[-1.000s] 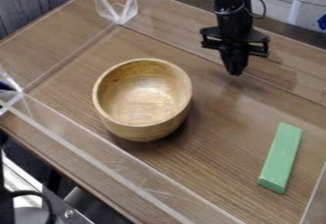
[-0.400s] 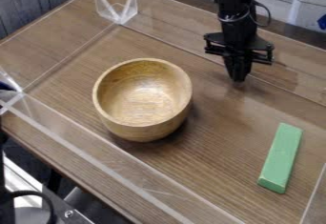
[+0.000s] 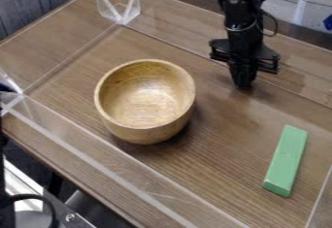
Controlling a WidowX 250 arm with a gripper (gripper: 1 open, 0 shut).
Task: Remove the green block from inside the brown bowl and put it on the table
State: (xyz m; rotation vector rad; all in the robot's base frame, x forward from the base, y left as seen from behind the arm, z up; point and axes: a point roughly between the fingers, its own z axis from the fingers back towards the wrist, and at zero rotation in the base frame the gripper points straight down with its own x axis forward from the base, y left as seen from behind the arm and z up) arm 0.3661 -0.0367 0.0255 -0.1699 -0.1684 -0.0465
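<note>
The green block (image 3: 286, 160) lies flat on the table (image 3: 208, 164) at the lower right, well outside the brown bowl (image 3: 147, 100). That round wooden bowl stands left of centre with nothing inside it. My gripper (image 3: 243, 79) hangs at the upper right, pointing down just above the tabletop, its black fingers pressed together and holding nothing. It is to the right of the bowl and farther back than the block, touching neither.
Low clear acrylic walls (image 3: 78, 149) edge the table along the front left, the back and the right. A clear corner piece (image 3: 124, 9) stands at the far left corner. The arm's black column (image 3: 238, 9) rises above the gripper.
The gripper has drifted slightly to the right and a touch lower; bowl and block have not moved.
</note>
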